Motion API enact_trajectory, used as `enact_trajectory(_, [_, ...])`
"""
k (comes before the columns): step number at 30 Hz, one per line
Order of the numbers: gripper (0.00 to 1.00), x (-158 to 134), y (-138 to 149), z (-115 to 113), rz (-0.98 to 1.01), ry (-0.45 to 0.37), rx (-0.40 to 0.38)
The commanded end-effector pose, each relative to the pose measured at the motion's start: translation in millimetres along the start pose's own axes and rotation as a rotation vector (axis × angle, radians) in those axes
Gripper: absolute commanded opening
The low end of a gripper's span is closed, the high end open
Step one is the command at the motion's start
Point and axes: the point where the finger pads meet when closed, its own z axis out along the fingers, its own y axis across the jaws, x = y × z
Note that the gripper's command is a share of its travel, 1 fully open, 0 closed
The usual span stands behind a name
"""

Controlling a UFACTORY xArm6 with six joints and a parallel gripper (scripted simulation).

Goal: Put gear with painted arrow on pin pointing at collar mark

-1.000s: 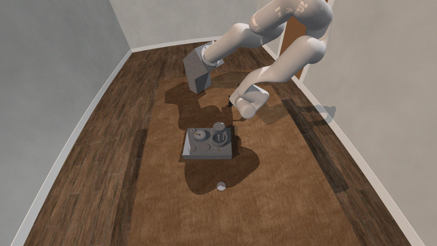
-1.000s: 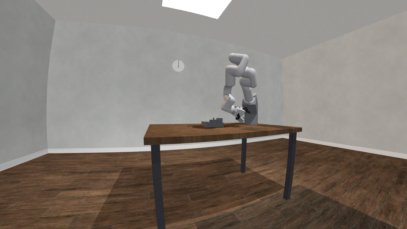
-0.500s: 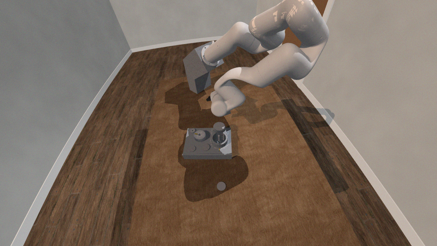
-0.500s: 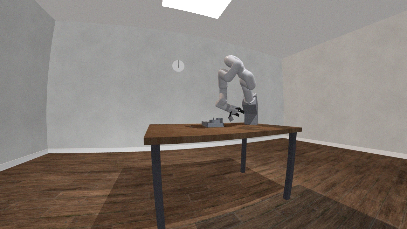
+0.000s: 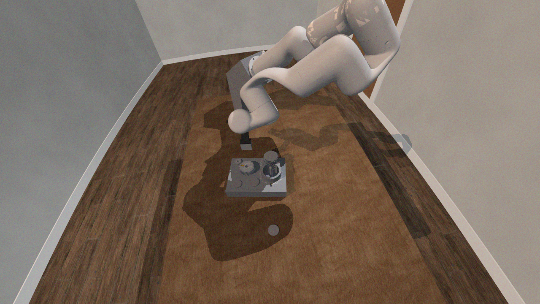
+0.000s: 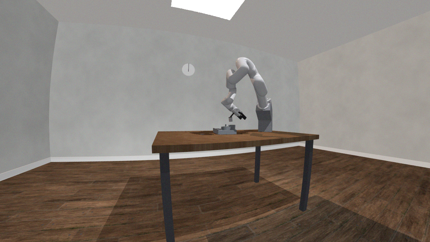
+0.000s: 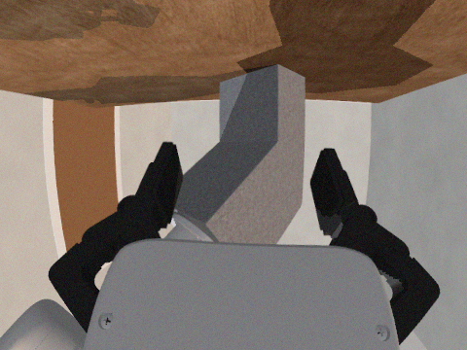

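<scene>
Fingers spread wide with nothing between them, the gripper (image 7: 249, 191) hangs above the table behind the gray case (image 5: 256, 188), aimed back at the arm's gray pedestal (image 7: 267, 156), so the wrist view misses the case entirely. On the case, the arrow gear (image 5: 248, 168) lies flat at the rear left, its small yellow arrow too tiny to read, just left of the upright pin (image 5: 272, 170) in its collar (image 5: 274, 177). Case stands mid-table (image 6: 210, 141), well in from every edge, with a small gray disc (image 5: 273, 229) apart in front.
</scene>
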Motion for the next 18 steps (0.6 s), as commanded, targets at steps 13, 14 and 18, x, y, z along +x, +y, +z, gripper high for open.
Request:
enact_trajectory(13, [1.00,36,92,-94,0.209,0.406,-0.098])
enact_trajectory(14, [1.00,36,92,-94,0.209,0.406,-0.098])
enact_trajectory(18, [1.00,48,81,-97,0.205,0.462,-0.065])
